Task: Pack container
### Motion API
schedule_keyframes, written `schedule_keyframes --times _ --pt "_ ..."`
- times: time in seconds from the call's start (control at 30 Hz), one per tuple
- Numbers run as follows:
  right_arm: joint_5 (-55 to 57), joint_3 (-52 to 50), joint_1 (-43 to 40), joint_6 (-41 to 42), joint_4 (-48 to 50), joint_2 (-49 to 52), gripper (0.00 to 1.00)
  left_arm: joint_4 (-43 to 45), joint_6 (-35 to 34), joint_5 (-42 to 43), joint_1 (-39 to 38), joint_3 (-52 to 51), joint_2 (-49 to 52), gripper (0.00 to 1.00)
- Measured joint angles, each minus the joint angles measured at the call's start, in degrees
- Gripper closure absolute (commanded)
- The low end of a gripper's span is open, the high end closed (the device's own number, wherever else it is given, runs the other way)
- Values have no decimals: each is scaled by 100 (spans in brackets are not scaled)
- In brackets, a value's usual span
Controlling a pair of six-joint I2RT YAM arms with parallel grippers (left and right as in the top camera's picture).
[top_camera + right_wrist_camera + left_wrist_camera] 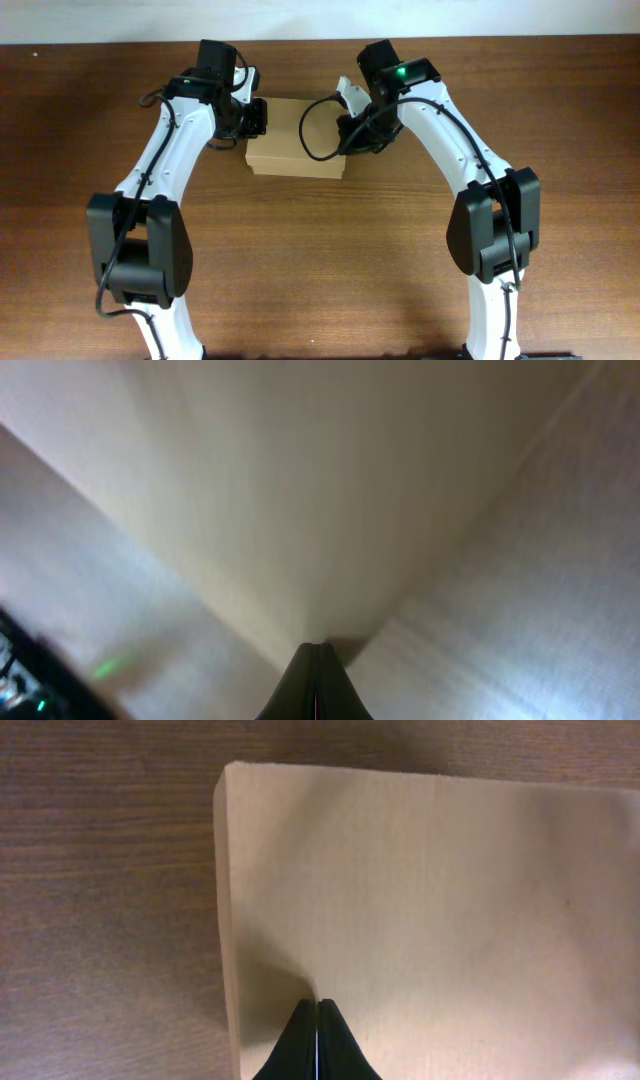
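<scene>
No text, label, brand, number or sign could be read anywhere: the container (297, 140) showed only plain tan cardboard, and at about two o'clock from it a green light (401, 71) on the right arm (455, 145) carried no lettering.

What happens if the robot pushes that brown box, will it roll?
The box looks flat-sided and low, so it would probably slide on the smooth wooden table, not roll or tip. It is plain cardboard, so likely light, and its top might dent if pressed hard.
</scene>
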Motion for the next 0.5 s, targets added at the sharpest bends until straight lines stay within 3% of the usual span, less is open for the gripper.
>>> schedule_keyframes --times 0.23,0.5 --pt "197 581 63 0 -730 -122 96 -55 -2 -356 0 -129 -960 98" --pt "713 750 94 0 -1174 -1921 96 -874 -2 -444 0 -125 -2879 98"
